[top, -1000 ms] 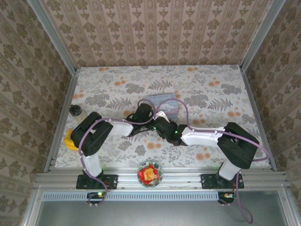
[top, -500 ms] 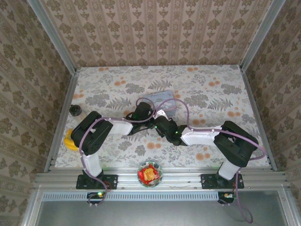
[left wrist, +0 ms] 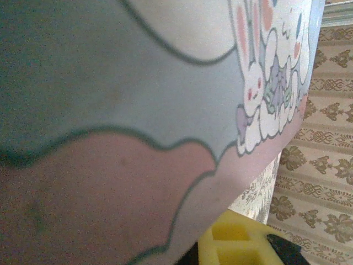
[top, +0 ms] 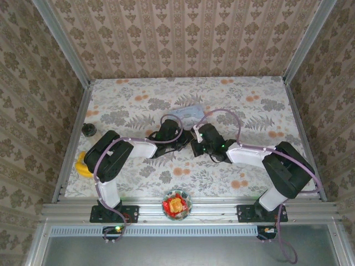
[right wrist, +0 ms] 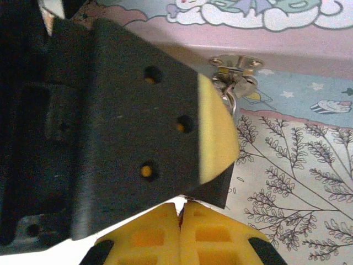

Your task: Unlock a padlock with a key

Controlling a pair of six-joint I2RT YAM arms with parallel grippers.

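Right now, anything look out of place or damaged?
Nothing spilled or broken. Two strays: a small bowl of red and yellow contents sits on the front rail, off the table, and a yellow object lies against its left edge.

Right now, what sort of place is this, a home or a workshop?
Probably a staged robot test booth, not a home: wallpapered walls hang in a bare metal frame, and a left arm and right arm are bolted to a rail at the flowered table's near edge.
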